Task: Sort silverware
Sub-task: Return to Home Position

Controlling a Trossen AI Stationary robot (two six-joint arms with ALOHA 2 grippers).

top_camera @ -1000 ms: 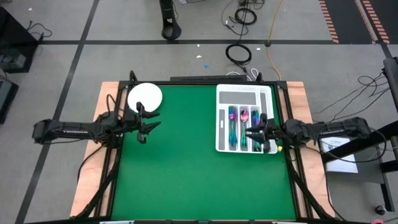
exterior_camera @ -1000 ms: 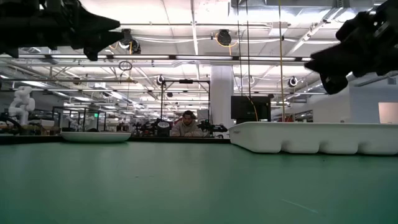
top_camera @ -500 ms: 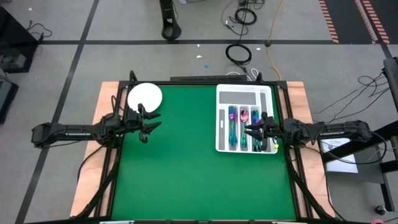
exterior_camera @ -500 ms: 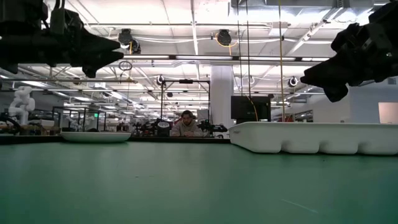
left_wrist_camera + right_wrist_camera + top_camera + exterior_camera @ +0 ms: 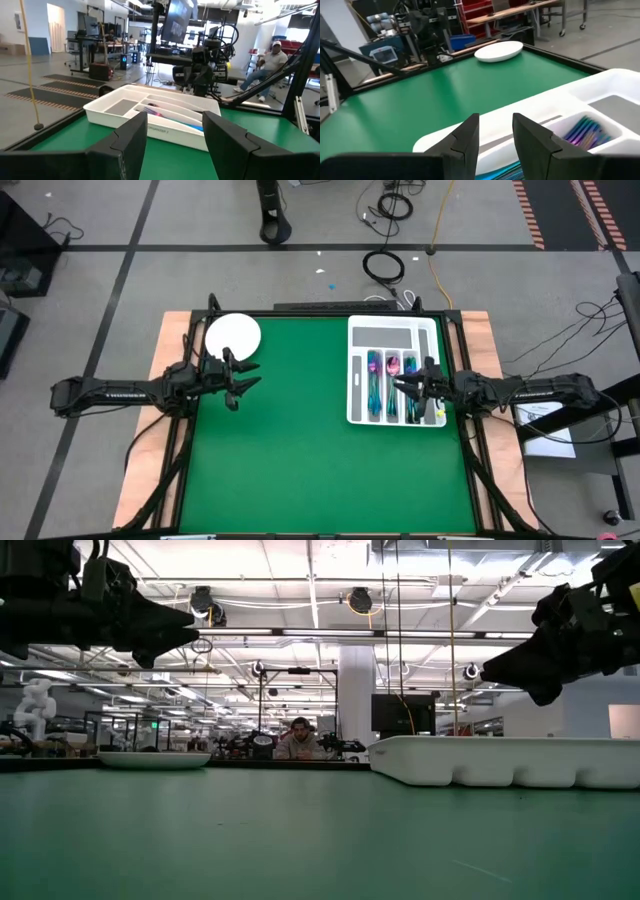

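Observation:
The silverware (image 5: 391,382) lies in the long compartments of the white tray (image 5: 359,396) at the table's right side; its pink and teal pieces (image 5: 587,130) show in the right wrist view. My right gripper (image 5: 401,387) hovers open above the tray, pointing toward the table's left, with nothing between its fingers (image 5: 465,137). My left gripper (image 5: 243,381) hovers open above the green mat at the left, just near of the round white plate (image 5: 233,336), pointing toward the tray (image 5: 150,112). Both stand well above the mat in the low view.
The plate (image 5: 153,759) rests on the mat at the far left, the tray (image 5: 500,765) at the right. Open green mat (image 5: 300,450) lies between and in front of them. A black frame (image 5: 330,311) rims the table. People sit in the room beyond (image 5: 300,740).
My left gripper has sunk a little and stayed open. My right gripper has swung at the wrist above the tray, its fingertips now pointing more squarely toward the table's left; its gap looks the same. The silverware, tray and plate have kept their places.

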